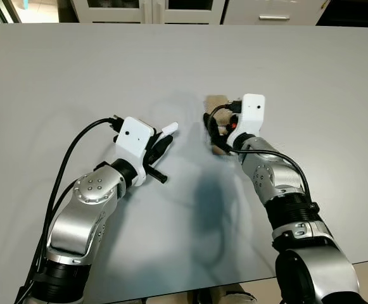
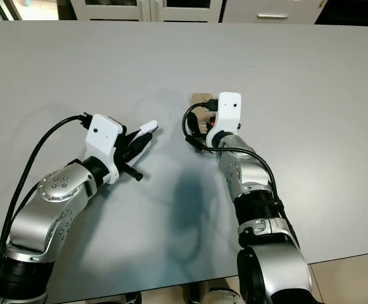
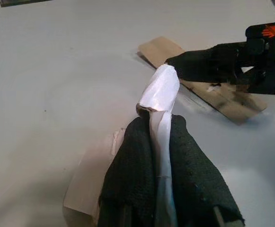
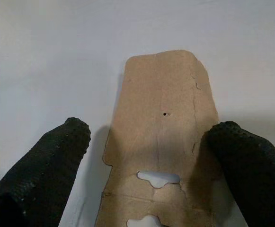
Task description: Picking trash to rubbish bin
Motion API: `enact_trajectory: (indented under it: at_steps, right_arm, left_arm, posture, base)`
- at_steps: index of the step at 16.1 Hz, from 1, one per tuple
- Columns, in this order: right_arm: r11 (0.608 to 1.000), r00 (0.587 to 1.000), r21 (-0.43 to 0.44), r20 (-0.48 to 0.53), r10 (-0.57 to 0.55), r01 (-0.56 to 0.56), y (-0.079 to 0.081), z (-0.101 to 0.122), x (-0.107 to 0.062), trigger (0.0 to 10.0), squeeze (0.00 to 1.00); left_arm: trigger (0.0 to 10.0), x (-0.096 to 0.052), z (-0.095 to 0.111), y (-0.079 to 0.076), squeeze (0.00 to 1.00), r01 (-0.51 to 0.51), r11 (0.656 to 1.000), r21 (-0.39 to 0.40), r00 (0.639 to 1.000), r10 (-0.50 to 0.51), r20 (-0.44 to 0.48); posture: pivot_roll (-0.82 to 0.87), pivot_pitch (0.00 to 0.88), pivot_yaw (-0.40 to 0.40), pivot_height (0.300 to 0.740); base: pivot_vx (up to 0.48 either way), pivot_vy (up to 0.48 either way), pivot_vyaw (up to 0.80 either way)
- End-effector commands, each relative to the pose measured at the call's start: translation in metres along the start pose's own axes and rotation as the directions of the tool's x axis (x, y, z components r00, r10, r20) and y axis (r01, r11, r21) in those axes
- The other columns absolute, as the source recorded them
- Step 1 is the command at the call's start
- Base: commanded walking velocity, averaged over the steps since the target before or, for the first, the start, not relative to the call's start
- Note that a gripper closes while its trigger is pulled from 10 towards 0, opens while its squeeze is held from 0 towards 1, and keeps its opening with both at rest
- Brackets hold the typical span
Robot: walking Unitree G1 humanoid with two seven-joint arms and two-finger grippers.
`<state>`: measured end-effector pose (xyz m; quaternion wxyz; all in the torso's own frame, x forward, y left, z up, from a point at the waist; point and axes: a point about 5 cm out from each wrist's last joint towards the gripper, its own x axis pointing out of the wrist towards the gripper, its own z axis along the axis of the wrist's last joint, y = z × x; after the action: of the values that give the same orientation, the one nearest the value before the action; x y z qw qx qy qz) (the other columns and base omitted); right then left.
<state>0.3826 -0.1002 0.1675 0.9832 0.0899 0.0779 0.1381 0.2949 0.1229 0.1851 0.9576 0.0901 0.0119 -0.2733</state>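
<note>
My left gripper (image 1: 163,140) is shut on a crumpled white paper scrap (image 1: 170,128), which sticks out past the black fingertips (image 3: 142,137) just above the grey table. A flat brown cardboard piece (image 4: 165,118) with cut-out notches lies on the table. My right gripper (image 4: 149,132) is open over it, one finger (image 4: 64,156) off its edge and the other finger (image 4: 248,161) touching its other side. From the head views the cardboard (image 1: 216,101) is partly hidden under the right gripper (image 1: 217,134). The left wrist view shows the cardboard (image 3: 158,49) with the right gripper's fingers (image 3: 199,64) over it.
The wide grey table (image 1: 76,76) stretches far ahead of and beside both arms. White cabinets (image 1: 145,9) stand beyond its far edge. The table's near edge (image 1: 361,261) runs close by my body, with pale floor below it.
</note>
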Motion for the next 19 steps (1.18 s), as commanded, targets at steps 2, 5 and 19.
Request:
enact_trajectory:
  at_steps: [2, 5, 19]
  right_arm:
    - [1.0, 0.999, -0.008, -0.034, -0.004, 0.004, -0.006, -0.01, -0.002, 10.0, 0.0]
    - [0.999, 0.999, -0.037, -0.035, 0.021, -0.022, -0.004, -0.007, 0.0, 10.0, 0.0]
    - [0.992, 0.996, -0.124, 0.081, 0.021, -0.011, -0.004, 0.027, 0.004, 10.0, 0.0]
  left_arm:
    - [10.0, 0.0, 0.001, -0.006, 0.0, 0.032, 0.999, -0.002, 0.999, -0.032, 0.006]
    - [10.0, 0.0, 0.001, -0.006, 0.0, 0.029, 1.0, -0.004, 1.0, -0.029, 0.007]
    - [10.0, 0.002, 0.001, -0.009, 0.0, 0.046, 0.999, -0.013, 0.999, -0.046, 0.015]
  posture:
    - [0.05, 0.253, -0.087, 0.74]
    - [0.05, 0.258, -0.09, 0.74]
    - [0.05, 0.251, -0.088, 0.74]
  base:
    - [0.0, 0.0, 0.0]
    - [0.0, 0.0, 0.0]
    - [0.0, 0.0, 0.0]
